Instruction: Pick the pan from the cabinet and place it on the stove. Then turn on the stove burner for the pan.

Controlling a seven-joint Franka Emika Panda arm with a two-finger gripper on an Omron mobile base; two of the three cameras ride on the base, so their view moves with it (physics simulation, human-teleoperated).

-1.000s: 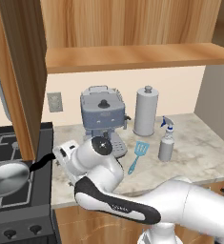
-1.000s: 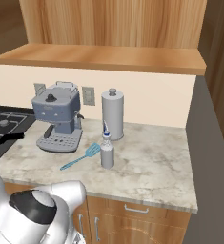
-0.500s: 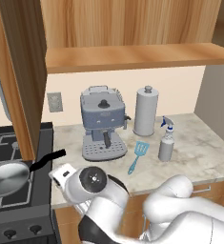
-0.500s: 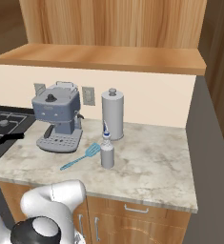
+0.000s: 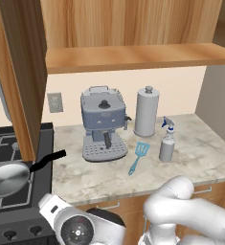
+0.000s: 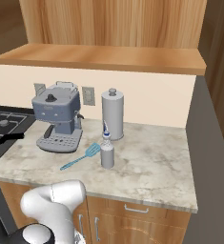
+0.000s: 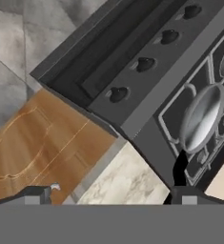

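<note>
1. The pan (image 5: pixel 6 178) sits on the stove (image 5: pixel 13 217), handle toward the counter (image 5: pixel 190 158).
2. The gripper (image 7: pixel 111 193) hangs low before the stove's knobs (image 7: pixel 118 94); jaws spread wide, empty.

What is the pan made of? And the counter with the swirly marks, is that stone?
The pan looks like shiny silver metal, since it gleams like a mirror; its thin handle is matt black, perhaps plastic. The counter looks like polished marble or stone: pale beige with grey swirly veins. It is a rendered picture, so that is only its look.
</note>
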